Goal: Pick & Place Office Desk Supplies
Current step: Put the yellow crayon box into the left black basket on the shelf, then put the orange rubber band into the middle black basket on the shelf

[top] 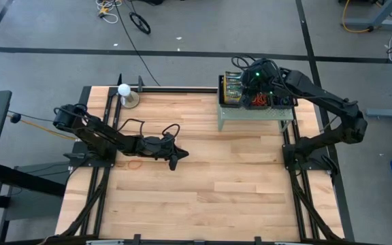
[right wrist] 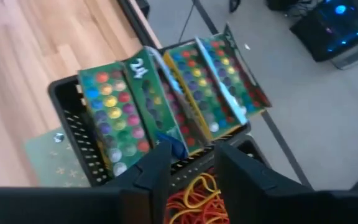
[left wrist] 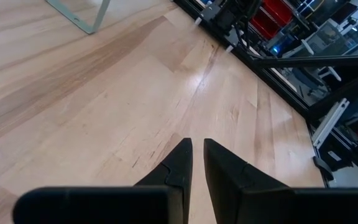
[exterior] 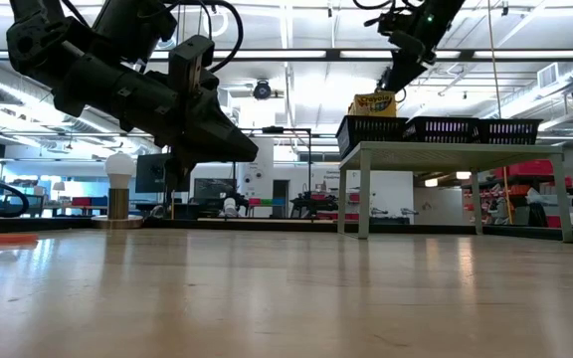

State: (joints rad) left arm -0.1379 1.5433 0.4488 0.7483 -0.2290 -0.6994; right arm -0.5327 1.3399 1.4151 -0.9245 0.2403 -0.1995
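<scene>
Pale planked table (top: 203, 184), smooth and glossy, bare in front; left gripper (top: 175, 158) hung low over its middle, fingers nearly together, holding nothing. Farther back, on the green perforated metal shelf (top: 250, 114), black mesh trays (right wrist: 73, 134) held glossy card crayon boxes (right wrist: 166, 93) packed upright and a tangle of thin rubber bands (right wrist: 194, 202). Right gripper (right wrist: 188, 162) hovered just above them, fingers narrowly parted, empty. Risk, as judged: fingers snagging bands or tipping the boxes.

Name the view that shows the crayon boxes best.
The right wrist view: the crayon boxes fill the middle of the frame, standing in a black mesh tray. The high view shows them small; the low view shows only one top above the tray; the left wrist view shows none.
</scene>
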